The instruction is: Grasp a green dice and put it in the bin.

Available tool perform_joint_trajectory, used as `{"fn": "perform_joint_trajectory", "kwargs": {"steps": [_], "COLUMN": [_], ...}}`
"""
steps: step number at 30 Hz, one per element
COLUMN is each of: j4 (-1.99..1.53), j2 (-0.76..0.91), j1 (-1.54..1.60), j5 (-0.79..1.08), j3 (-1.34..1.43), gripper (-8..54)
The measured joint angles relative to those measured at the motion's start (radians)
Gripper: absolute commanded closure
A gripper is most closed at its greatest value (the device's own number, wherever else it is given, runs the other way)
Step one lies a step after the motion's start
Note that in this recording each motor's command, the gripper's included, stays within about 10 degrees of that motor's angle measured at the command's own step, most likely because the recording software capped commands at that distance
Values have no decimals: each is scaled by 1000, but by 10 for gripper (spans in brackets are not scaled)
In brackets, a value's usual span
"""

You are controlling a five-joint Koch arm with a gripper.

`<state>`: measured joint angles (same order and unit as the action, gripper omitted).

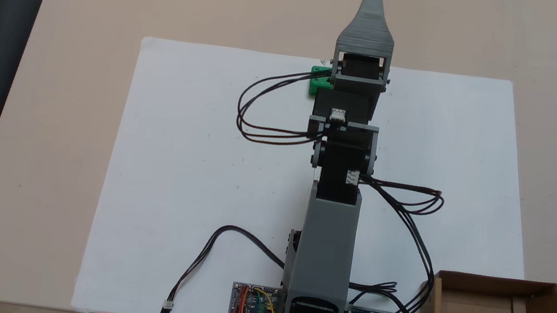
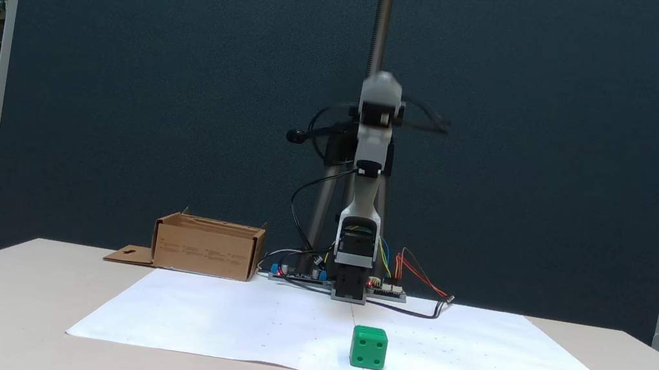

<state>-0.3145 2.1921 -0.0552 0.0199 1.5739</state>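
One green dice sits on the white paper sheet, just left of the wrist in the top-down fixed view, so we'd say the gripper has overshot and needs to pull back and go left. We can't tell if its jaws are parted; nothing's in them. The bin by the base looks empty.

Green dice, brown bin, white paper.
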Motion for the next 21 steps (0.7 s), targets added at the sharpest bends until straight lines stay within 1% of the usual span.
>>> {"fn": "perform_joint_trajectory", "kwargs": {"steps": [2, 6, 9, 17, 21], "j4": [-107, -334, -497, -931, -1052], "j2": [-112, -387, -525, -661, -709], "j1": [5, 11, 23, 52, 55], "j5": [0, -3, -3, -3, -3], "j3": [-175, -486, -698, -767, -767], "gripper": [25, 25, 25, 33, 34]}}
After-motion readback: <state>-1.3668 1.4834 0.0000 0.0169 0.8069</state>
